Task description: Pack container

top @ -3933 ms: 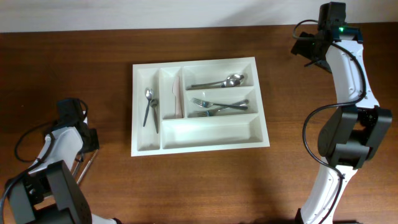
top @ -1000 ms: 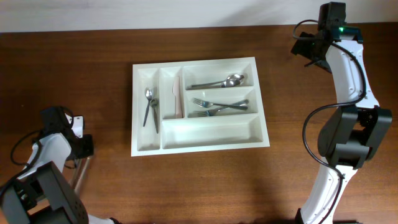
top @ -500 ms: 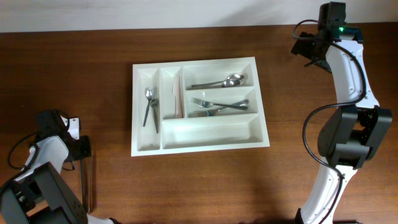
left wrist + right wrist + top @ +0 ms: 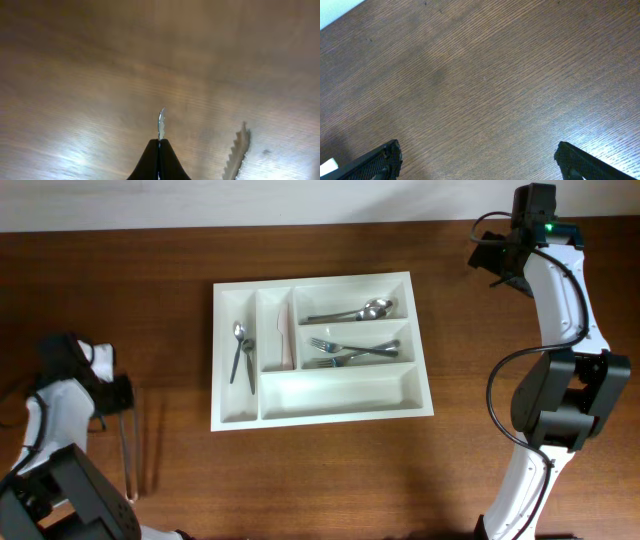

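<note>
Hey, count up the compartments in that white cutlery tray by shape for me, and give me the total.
Narrow upright compartments: 2
Long horizontal compartments: 3
Total in the cutlery tray: 5

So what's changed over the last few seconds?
The left gripper closed on a knife, turned it from slanting to straight and drew it outward, away from the tray. The right gripper, still open, and the tray's cutlery stayed put.
</note>
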You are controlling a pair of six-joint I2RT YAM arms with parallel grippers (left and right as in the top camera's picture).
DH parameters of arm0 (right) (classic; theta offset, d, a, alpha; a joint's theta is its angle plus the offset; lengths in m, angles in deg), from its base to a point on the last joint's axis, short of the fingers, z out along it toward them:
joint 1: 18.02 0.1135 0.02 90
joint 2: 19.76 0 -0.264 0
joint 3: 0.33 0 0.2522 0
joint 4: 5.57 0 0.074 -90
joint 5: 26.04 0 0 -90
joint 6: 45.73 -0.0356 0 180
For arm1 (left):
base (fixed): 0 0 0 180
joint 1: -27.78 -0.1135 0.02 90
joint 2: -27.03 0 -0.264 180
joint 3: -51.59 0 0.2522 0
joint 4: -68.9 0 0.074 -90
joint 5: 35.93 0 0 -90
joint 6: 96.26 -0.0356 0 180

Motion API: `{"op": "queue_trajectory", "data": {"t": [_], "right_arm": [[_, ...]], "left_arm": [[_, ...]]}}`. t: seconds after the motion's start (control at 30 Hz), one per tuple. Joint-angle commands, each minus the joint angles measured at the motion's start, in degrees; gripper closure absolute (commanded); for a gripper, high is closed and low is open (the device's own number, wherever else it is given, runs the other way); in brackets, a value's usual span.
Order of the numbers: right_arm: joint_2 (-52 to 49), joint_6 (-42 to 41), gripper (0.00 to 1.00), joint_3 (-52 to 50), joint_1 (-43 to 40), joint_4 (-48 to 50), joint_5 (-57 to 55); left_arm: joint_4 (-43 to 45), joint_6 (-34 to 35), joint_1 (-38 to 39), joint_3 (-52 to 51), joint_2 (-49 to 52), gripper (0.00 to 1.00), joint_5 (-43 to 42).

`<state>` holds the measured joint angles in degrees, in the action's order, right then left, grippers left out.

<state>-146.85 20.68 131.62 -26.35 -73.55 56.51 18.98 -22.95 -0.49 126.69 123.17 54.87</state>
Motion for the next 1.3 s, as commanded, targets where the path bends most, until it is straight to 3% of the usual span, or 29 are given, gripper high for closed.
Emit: {"op": "queue_trajectory", "data": {"t": [0.0, 0.37, 0.57, 0.73, 0.87, 1.27], "right_arm": [[-0.7, -0.1, 0.01, 0.9, 0.0, 0.0, -0.1], [-0.7, -0.1, 0.01, 0.9, 0.0, 0.0, -0.1], [-0.7, -0.1, 0.01, 0.9, 0.0, 0.0, -0.1], [-0.7, -0.1, 0.01, 0.9, 0.0, 0.0, -0.1], [-0.7, -0.1, 0.01, 0.9, 0.0, 0.0, -0.1], [-0.7, -0.1, 0.01, 0.9, 0.0, 0.0, -0.1]], "left_arm": [[-2.7, 0.7, -0.2, 7.0, 0.7, 0.98, -2.2], [-7.4, -2.8, 3.8, 19.2, 0.7, 0.98, -10.3], [-7.3, -11.1, 14.8, 19.7, 0.7, 0.98, -9.7], [-4.6, -14.1, 24.7, 19.8, 0.7, 0.98, -0.7], [-4.2, -17.5, 29.9, 21.0, 0.7, 0.98, 1.2], [-1.7, -18.9, 45.5, 27.9, 0.7, 0.98, 1.1]]}}
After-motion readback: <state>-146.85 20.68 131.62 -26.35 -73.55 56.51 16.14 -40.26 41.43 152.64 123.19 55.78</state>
